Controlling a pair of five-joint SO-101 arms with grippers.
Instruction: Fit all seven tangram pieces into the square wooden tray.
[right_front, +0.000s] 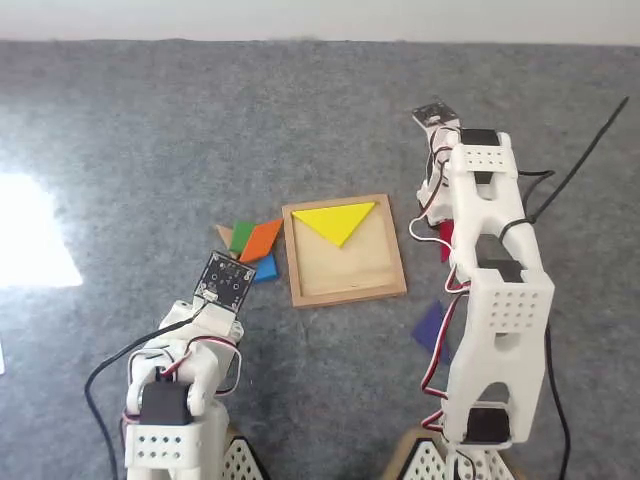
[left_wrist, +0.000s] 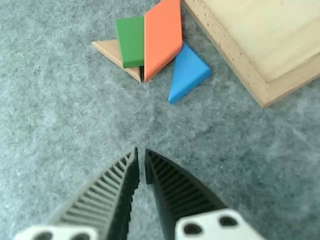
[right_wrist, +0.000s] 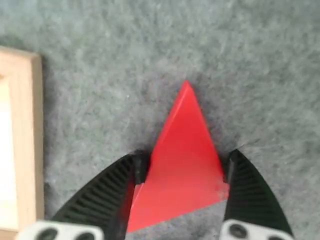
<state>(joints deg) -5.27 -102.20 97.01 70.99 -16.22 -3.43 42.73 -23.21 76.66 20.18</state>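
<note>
– On the grey desk (right_front: 150, 130), where is the square wooden tray (right_front: 345, 272) logged?
– Flat, between the 2 arms. 1 piece is seated in it: the yellow triangle (right_front: 337, 220), with its long side along the tray's far rim.
– Loose pieces?
– 4 are noted just beside the tray on the left arm's side. An orange parallelogram (left_wrist: 162, 37) and a green piece (left_wrist: 131, 40) are touching. A tan triangle (left_wrist: 117, 55) is partly covered by the green piece. A blue triangle (left_wrist: 187, 72) is close to the tray's corner. A dark purple piece (right_front: 430, 325) is seen on the other side, apart from the tray, by the right arm.
– Left jaws?
– Pressed almost together. The tips are recorded over bare desk, short of the blue triangle.
– Right jaws?
– Spread wide and set against both slanting sides of the red triangle (right_wrist: 182, 165), which is pinched at its broad end. The piece is placed near the tray's rim on the right arm's side, not touching it. Whether it is lifted off the desk cannot be told.
</note>
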